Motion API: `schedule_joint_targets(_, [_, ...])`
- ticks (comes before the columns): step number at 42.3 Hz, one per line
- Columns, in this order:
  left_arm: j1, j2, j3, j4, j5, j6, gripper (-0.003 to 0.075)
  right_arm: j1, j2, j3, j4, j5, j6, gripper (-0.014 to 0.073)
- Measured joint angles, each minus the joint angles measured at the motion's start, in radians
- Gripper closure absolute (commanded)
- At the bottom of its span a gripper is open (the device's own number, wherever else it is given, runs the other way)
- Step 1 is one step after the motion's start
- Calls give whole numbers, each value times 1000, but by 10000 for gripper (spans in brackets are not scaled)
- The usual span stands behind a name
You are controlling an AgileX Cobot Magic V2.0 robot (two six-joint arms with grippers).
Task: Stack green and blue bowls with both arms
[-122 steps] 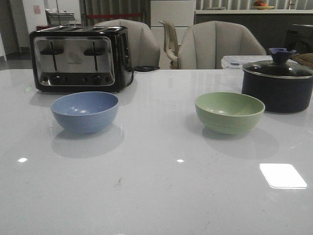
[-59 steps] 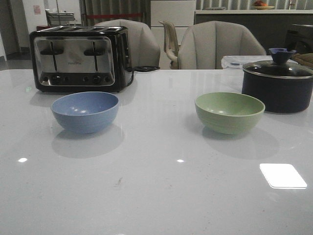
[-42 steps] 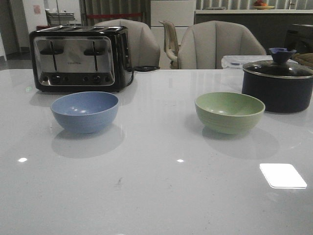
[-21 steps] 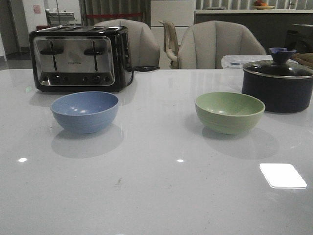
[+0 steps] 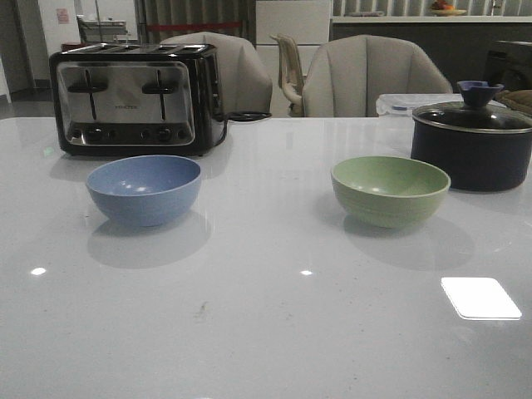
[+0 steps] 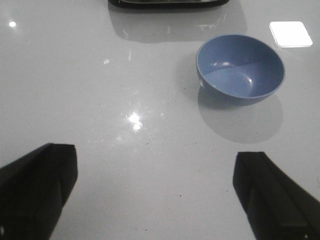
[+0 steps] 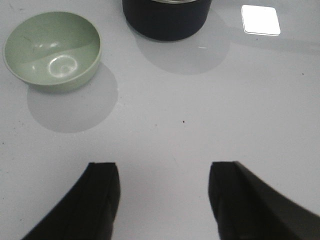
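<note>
The dusty blue bowl [image 5: 144,189] stands upright on the white table at the left, in front of the toaster. It also shows in the left wrist view [image 6: 240,67]. The sage green bowl [image 5: 390,190] stands upright at the right, beside the dark pot, and shows in the right wrist view [image 7: 52,50]. Both bowls are empty and well apart. My left gripper [image 6: 156,162] is open and empty over bare table, short of the blue bowl. My right gripper [image 7: 164,172] is open and empty, short of the green bowl. Neither arm shows in the front view.
A black-and-steel toaster [image 5: 133,98] stands at the back left with its cord trailing right. A dark lidded pot [image 5: 472,141] stands at the back right, also in the right wrist view [image 7: 166,17]. Chairs [image 5: 370,75] stand behind the table.
</note>
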Motion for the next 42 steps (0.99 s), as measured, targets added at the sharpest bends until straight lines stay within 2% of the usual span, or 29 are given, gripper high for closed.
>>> schedule_joint_targets(8, [-27,21,0,-2,2,2,31,0,20,-1,59,-59,-2,89])
schedule_joint_targets(17, [-160,21,0,-2,0,12,31,0,143,-52,150,-66,-56,89])
schedule_joint_targets(28, [-293,21,0,-2,0,14,31,0,403,-176,286,-66,-144,90])
schedule_joint_targets(42, [-310,21,0,-4,0,14,31,33,776,-404,321,-62,-179,90])
